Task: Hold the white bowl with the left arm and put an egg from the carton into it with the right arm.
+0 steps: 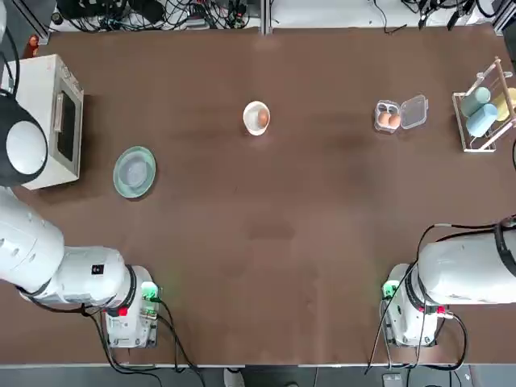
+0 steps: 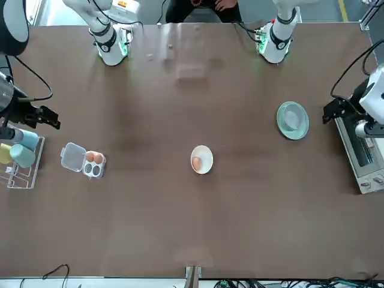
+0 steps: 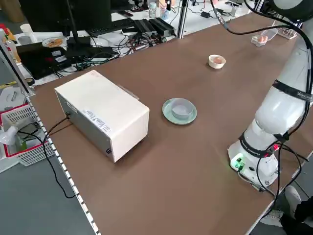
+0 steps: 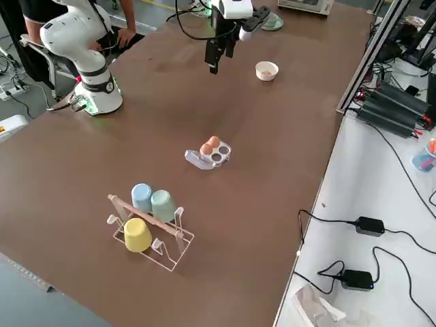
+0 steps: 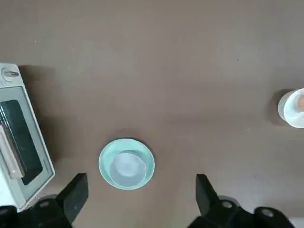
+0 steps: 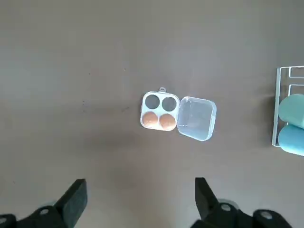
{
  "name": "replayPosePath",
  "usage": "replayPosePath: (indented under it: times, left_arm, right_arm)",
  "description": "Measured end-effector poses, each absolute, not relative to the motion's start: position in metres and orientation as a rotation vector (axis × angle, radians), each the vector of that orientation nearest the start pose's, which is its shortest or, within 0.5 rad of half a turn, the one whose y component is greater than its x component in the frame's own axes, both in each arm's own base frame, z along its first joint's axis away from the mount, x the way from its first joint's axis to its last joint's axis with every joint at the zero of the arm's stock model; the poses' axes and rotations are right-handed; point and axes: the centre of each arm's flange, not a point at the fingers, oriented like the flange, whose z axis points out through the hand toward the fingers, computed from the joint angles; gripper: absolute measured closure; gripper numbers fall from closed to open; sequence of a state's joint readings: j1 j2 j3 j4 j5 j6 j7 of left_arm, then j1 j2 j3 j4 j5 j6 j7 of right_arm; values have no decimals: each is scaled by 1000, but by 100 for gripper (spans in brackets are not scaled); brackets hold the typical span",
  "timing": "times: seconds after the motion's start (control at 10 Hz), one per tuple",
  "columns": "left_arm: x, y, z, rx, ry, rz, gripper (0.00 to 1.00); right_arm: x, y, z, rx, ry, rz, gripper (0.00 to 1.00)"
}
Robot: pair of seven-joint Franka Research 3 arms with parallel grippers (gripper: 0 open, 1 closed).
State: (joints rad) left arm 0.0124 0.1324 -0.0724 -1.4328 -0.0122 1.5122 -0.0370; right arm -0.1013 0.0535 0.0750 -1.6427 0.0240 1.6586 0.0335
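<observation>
The white bowl (image 1: 249, 113) stands mid-table toward the far side with one orange-brown egg (image 1: 262, 119) lying in it. To its right, the clear carton (image 1: 388, 117) lies with its lid (image 1: 414, 112) flipped open. Two eggs (image 6: 159, 120) fill two of its cells and the other two cells are bare. My left gripper (image 5: 141, 180) hangs open high over the table near the grey-green plate, far from the bowl (image 5: 292, 108). My right gripper (image 6: 140, 183) hangs open high above the table, short of the carton (image 6: 160, 110), with nothing between its fingers.
A grey-green plate (image 1: 135, 171) lies at the left, next to a white toaster oven (image 1: 44, 121). A wire rack of cups (image 1: 484, 113) stands at the far right. Cables run along the table's far edge.
</observation>
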Motion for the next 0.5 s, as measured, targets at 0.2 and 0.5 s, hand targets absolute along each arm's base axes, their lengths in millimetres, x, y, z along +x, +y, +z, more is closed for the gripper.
replayPosePath:
  times: [0.2,0.5]
  left_arm:
    - [589,-31,608,-3167,27,89,0]
    - [589,-30,608,-3167,21,90,0]
  right_arm:
    - [574,-13,568,-3112,99,58,0]
    - [574,-12,568,-3111,119,56,0]
